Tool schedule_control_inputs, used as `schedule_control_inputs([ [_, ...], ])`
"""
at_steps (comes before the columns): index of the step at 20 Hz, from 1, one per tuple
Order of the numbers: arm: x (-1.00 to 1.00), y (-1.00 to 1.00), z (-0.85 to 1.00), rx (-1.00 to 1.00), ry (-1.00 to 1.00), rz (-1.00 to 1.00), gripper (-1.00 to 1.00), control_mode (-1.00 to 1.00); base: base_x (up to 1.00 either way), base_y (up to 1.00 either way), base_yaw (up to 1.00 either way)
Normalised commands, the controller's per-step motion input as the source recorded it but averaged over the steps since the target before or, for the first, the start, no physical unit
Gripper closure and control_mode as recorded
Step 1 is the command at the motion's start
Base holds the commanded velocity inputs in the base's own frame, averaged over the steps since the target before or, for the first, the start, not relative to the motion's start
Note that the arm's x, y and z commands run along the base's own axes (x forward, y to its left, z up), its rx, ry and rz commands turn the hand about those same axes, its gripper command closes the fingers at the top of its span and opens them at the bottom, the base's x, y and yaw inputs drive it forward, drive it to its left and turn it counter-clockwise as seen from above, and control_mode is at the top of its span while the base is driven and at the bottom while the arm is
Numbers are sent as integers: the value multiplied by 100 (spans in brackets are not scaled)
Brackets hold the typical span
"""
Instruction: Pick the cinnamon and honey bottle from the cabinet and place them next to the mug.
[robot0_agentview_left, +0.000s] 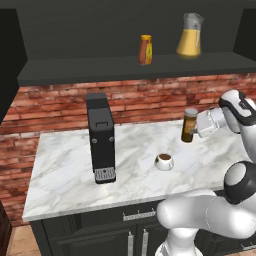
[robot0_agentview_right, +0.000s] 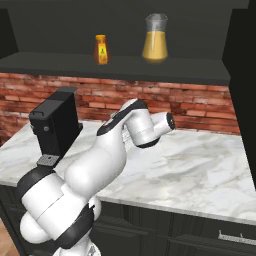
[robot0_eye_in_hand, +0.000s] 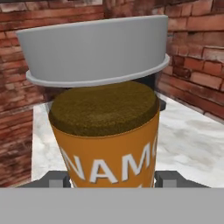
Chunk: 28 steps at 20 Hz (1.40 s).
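Observation:
The cinnamon (robot0_agentview_left: 189, 125) is a brown jar with an orange label and a pale lid. My gripper (robot0_agentview_left: 196, 129) is shut on it, holding it upright over the marble counter (robot0_agentview_left: 65, 170), behind and to the right of the mug (robot0_agentview_left: 163, 161). I cannot tell whether its base touches the counter. In the hand view the cinnamon (robot0_eye_in_hand: 105, 131) sits close up between my fingertips (robot0_eye_in_hand: 168, 178). The honey bottle (robot0_agentview_left: 145, 50) (robot0_agentview_right: 101, 49) stands upright on the shelf of the cabinet (robot0_agentview_left: 125, 67) (robot0_agentview_right: 125, 67).
A glass pitcher of orange liquid (robot0_agentview_left: 190, 36) (robot0_agentview_right: 155, 39) stands on the shelf to the right of the honey bottle. A black coffee machine (robot0_agentview_left: 101, 137) (robot0_agentview_right: 55, 125) stands on the counter left of the mug. A brick wall backs the counter, with dark drawers below.

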Motion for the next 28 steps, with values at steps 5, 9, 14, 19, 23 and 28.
schedule_control_inputs([
  [5,9,0,-59,0,0,0,100,-100,0,0,0],
  [9,0,0,-61,0,0,0,100,-100,0,0,0],
  [14,-3,0,-48,0,0,0,100,-100,0,0,0],
  [19,-8,0,-39,0,0,0,100,-100,0,0,0],
  [23,-1,0,-30,0,0,0,100,-100,0,0,0],
  [28,0,0,-12,0,0,0,100,-100,0,0,0],
])
